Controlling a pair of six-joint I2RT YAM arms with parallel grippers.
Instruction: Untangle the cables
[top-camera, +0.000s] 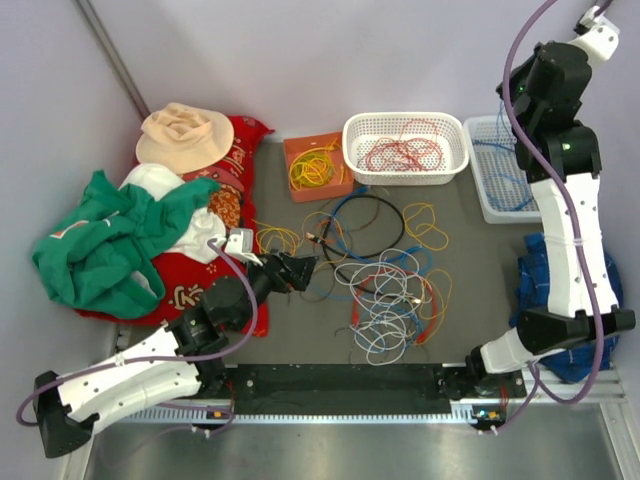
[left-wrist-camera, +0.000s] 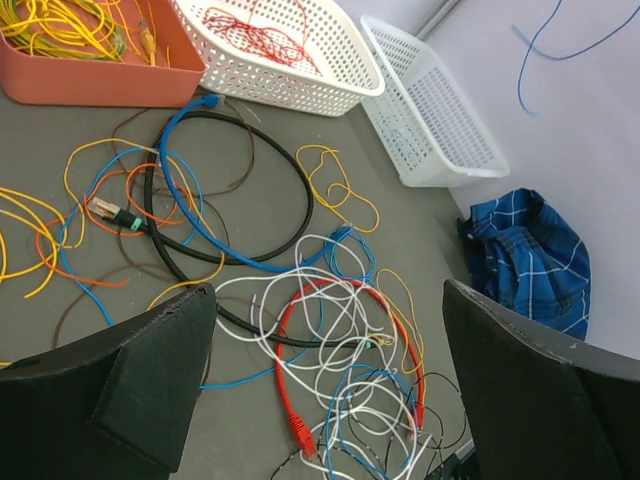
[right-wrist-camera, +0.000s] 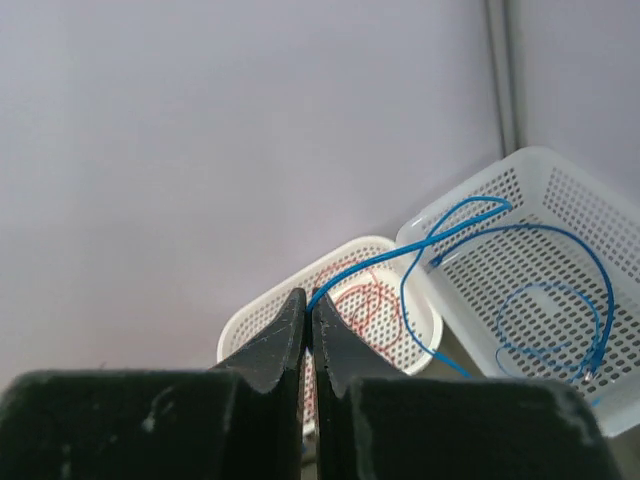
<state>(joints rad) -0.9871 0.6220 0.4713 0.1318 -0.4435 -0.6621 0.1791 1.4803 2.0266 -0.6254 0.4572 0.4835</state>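
Cables (top-camera: 385, 290) heaped mid-bench: thin, glossy, springy loops in white, red, blue, yellow, black. Right claw (right-wrist-camera: 308, 300) pinched on one blue strand (right-wrist-camera: 425, 240), raised at 1 o'clock over perforated plastic basket (right-wrist-camera: 570, 190). Left claw (top-camera: 302, 268) spread at 9 o'clock of heap. Liable to slip from so fine a pinch, or snag on basket holes if dragged.

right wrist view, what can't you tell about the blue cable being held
- Right wrist: one strand of the blue cable drops behind the right gripper, so its end is hidden.
- Top external: that gripper sits at the top edge, and the cable is too thin to trace.
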